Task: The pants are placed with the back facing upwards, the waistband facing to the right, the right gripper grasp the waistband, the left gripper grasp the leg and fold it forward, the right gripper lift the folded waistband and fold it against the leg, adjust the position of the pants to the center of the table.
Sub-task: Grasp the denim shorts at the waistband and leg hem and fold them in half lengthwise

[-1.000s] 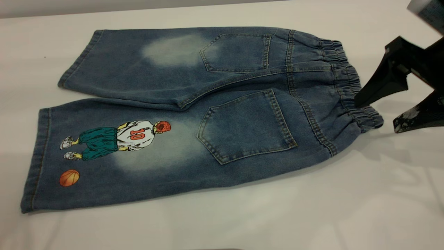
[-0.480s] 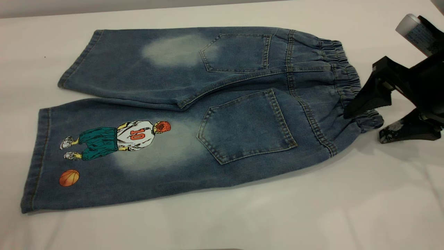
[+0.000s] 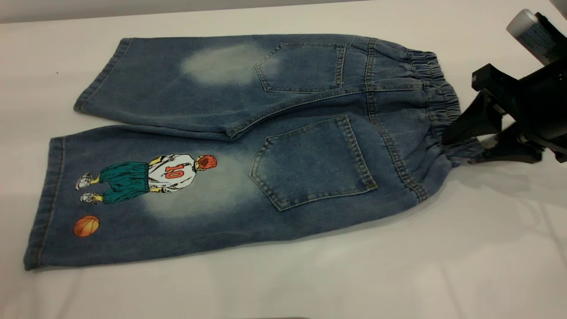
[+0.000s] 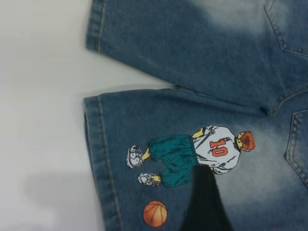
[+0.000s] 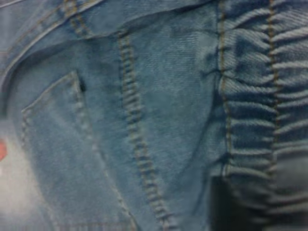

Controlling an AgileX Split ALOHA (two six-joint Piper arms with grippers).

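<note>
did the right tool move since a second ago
Yes. The right tool slid left from beside the waistband and began closing on its near corner, judged against the table.

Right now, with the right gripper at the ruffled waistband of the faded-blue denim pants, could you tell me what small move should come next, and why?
Probably the left gripper should lower onto the printed leg and grasp it. The right gripper appears to be still closing on the gathered elastic waistband at its near corner, which looks pinched. The faded-blue denim pants lie flat and unfolded on the white table, so the leg seems not yet gripped.
</note>
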